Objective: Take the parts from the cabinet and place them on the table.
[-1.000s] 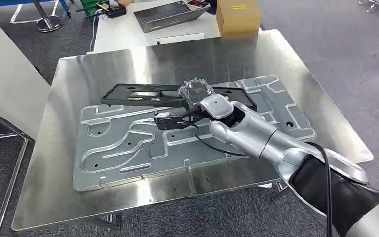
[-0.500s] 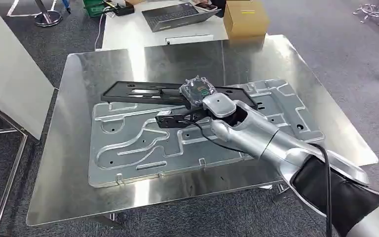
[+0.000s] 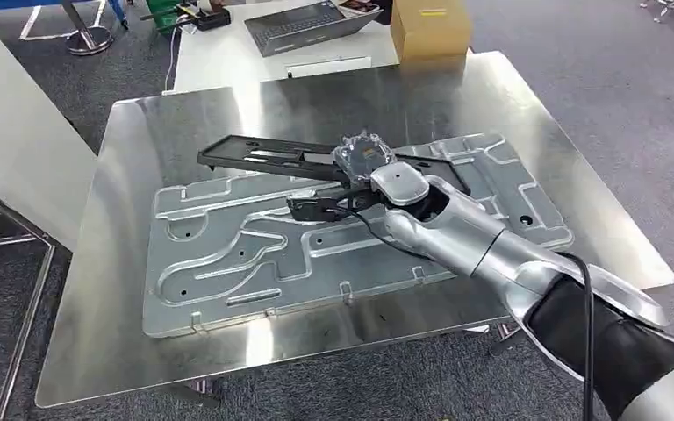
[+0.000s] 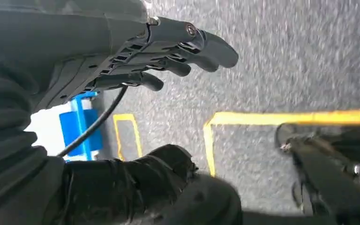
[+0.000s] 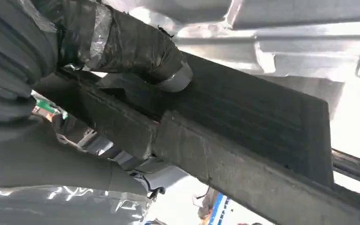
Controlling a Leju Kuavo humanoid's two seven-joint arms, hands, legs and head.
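Note:
A long black frame part (image 3: 263,158) hangs tilted over the back of a large grey moulded metal plate (image 3: 228,254), which lies flat on the steel table (image 3: 96,289). My right hand (image 3: 355,180) grips this black part near its middle, reaching in from the right. In the right wrist view the taped thumb (image 5: 136,42) presses on the black part (image 5: 243,117), with the plate's pale ribs behind it. My left hand (image 4: 168,51) hangs over grey floor, fingers spread and holding nothing.
A white cabinet panel (image 3: 9,140) stands off the table's left edge. Behind the steel table is a white desk with a laptop (image 3: 303,22) and a cardboard box (image 3: 428,26). Yellow tape lines (image 4: 281,117) mark the floor under my left hand.
The black part has swung in my right hand: its left end now points further back and sits higher over the plate. The whole view also shifted slightly.

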